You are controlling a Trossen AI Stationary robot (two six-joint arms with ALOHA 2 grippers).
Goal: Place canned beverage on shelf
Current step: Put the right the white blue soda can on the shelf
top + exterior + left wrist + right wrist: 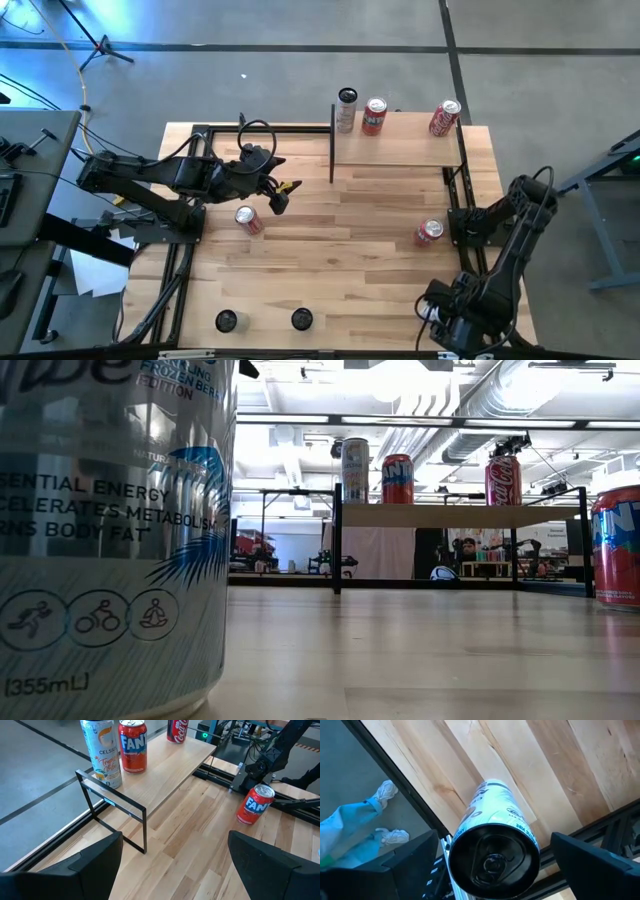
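The shelf (400, 148) (172, 767) stands at the table's far right. On it stand a white Celsius can (102, 752), a Fanta can (133, 745) and a Coca-Cola can (445, 118). My right gripper (495, 865) points down at the near right edge (440, 305). It is open, with a finger on either side of an upright white can with a black top (492, 805), and a gap shows on both sides. My arm hides this can in the high view. My left gripper (280, 193) (175, 865) hovers open at the table's left, holding nothing.
A red can (247, 218) stands just near-side of my left gripper. A Fanta can (430, 232) (255, 802) stands at the right. Two dark-topped cans (226, 320) (301, 319) stand at the near edge. One can (110, 530) looms before the low camera. A person's legs (355, 825) show beyond the table edge.
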